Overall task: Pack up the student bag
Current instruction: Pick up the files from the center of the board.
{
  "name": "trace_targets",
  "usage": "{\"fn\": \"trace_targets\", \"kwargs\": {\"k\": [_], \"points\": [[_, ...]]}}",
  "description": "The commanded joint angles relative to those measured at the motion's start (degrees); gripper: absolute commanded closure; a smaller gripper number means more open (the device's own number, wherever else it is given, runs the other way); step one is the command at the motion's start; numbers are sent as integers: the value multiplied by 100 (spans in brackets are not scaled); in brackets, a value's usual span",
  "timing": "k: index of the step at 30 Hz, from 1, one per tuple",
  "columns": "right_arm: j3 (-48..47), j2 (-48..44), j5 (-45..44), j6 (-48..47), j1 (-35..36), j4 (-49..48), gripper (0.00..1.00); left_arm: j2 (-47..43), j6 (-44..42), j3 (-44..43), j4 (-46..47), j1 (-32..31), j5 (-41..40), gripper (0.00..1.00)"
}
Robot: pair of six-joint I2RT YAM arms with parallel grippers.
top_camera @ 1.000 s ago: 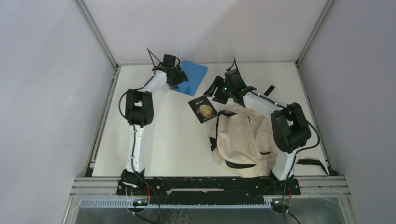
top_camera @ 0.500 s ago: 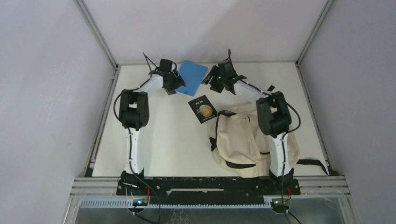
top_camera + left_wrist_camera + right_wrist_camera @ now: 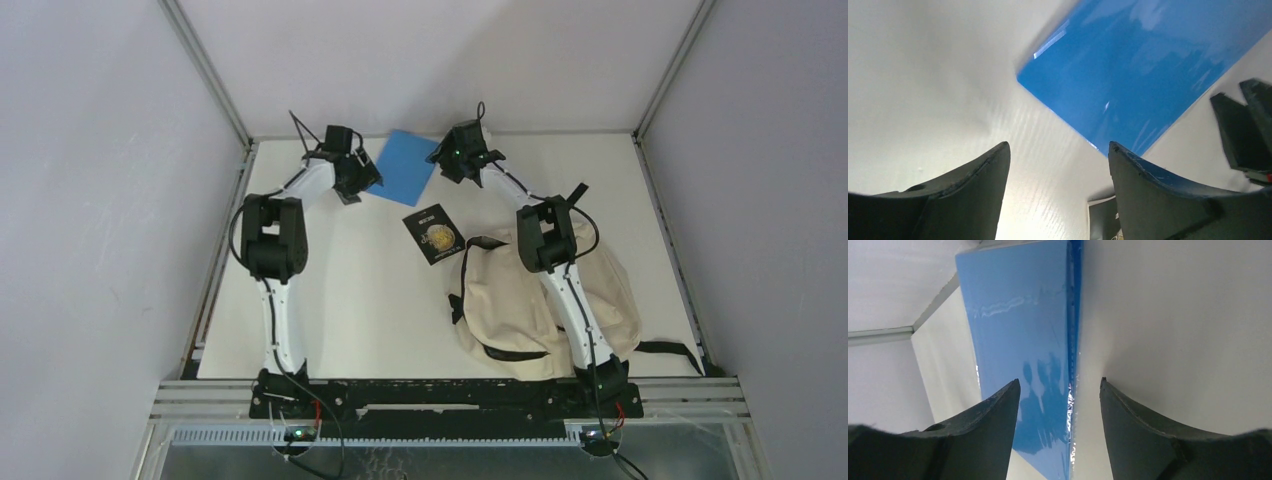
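— Both arms have swung out to the far end. Our right gripper (image 3: 1060, 382) has left the bag's top and now faces the blue folder (image 3: 405, 167) edge-on, jaws apart and empty.
— Our left gripper (image 3: 1058, 150) sits at the folder's other corner, fingers spread, holding nothing.
— Meanwhile the student bag (image 3: 495, 300) lies slumped on the near right side, well apart from both grippers.
— We judge it soft, light and floppy. We should pinch the zipper rim or a strap, not loose cloth.

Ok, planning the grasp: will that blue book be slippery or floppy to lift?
Probably slippery: the blue book has a glossy reflective cover. Likely fairly stiff: its edges look straight. Lying flat on the table, it may resist pinching.
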State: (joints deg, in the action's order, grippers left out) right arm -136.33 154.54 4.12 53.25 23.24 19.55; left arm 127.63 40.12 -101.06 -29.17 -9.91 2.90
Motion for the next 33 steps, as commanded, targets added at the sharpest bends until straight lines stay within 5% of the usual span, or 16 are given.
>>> {"fn": "trace_targets", "kwargs": {"k": [1, 7, 17, 21, 27, 33], "points": [[-237, 17, -150, 216, -61, -241, 32, -74, -194, -826, 175, 475, 116, 23], [-599, 361, 6, 311, 27, -600, 27, 1544, 256, -2806, -273, 770, 1188, 24], [-778, 776, 817, 598, 138, -1623, 26, 2253, 573, -3198, 225, 612, 1982, 25], [-559, 710, 1385, 626, 145, -2073, 37, 2170, 489, -2860, 282, 507, 2212, 27], [359, 221, 1972, 481, 212, -2620, 53, 1298, 416, -1236, 819, 488, 2252, 29], [1463, -461, 2169, 551, 289, -3087, 99, 240, 148, 128, 940, 503, 2000, 30]]}}
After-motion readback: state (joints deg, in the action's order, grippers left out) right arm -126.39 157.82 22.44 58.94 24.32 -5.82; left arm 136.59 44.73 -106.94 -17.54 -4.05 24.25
